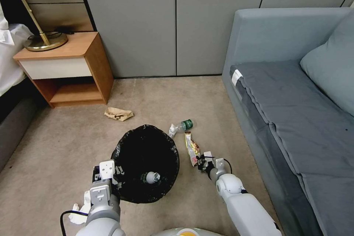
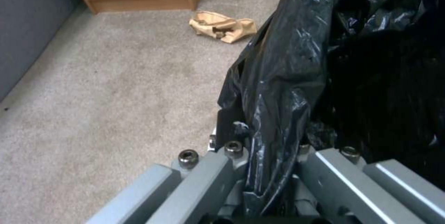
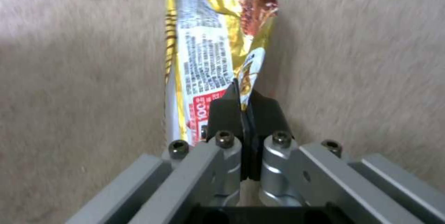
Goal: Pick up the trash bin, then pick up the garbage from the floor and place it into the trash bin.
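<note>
Both fingers (image 3: pixel 222 112) (closed) around wrapper (image 3: pixel 208 50)

bin (image 1: pixel 147 162): black-lined, bottle inside | wrapper (image 1: pixel 192 149): beside | paper (image 1: pixel 118 114): carpet

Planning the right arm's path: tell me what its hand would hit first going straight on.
The right hand, shut on the snack wrapper, points along the carpet; beyond the wrapper probably the clear bottle, though depth is unclear.

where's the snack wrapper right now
In the head view the wrapper lies on the carpet just right of the bin, below the green-labelled bottle; the right gripper pinches its near end.
</note>
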### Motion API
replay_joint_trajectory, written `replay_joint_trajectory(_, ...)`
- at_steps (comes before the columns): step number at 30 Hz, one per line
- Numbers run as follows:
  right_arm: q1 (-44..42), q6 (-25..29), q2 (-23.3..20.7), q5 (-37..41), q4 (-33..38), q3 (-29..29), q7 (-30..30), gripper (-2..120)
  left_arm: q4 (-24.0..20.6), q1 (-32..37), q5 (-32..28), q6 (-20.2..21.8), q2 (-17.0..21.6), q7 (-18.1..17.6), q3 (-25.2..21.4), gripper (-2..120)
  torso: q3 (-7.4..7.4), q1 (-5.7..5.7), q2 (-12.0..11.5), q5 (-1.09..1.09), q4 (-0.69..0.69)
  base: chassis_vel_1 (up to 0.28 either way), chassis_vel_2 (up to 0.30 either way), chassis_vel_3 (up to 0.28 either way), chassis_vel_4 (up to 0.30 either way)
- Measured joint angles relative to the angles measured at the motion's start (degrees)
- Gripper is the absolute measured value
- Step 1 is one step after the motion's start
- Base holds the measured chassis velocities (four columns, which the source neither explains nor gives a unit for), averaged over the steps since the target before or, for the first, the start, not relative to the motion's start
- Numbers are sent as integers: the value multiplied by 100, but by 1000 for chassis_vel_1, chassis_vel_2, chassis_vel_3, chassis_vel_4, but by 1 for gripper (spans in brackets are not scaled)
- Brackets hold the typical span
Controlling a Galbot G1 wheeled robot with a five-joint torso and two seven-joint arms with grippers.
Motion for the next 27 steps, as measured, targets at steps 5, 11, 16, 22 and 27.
replay_joint_trajectory(5,-159,88,-92,75,568,46,44,0,29,-16,-15,-17,15,8,-5,1,0,0,0,0,0,0,0,0,0)
replay_joint_trajectory(11,-440,143,-187,190,1610,90,124,0,58,-36,-36,-24,25,20,-9,1,0,0,0,0,0,0,0,0,0)
replay_joint_trajectory(16,-818,205,-304,364,2973,108,194,0,65,-44,-56,-27,30,30,-10,1,0,0,0,0,0,0,0,0,0)
replay_joint_trajectory(22,-1315,477,-435,563,4513,39,-89,0,76,-50,-63,-27,33,34,-10,1,-1,0,0,0,1,0,0,0,0)
replay_joint_trajectory(27,-1876,957,-605,572,5597,-123,-739,0,108,-71,-71,-27,32,39,-6,1,-1,0,0,0,-1,0,0,0,0)
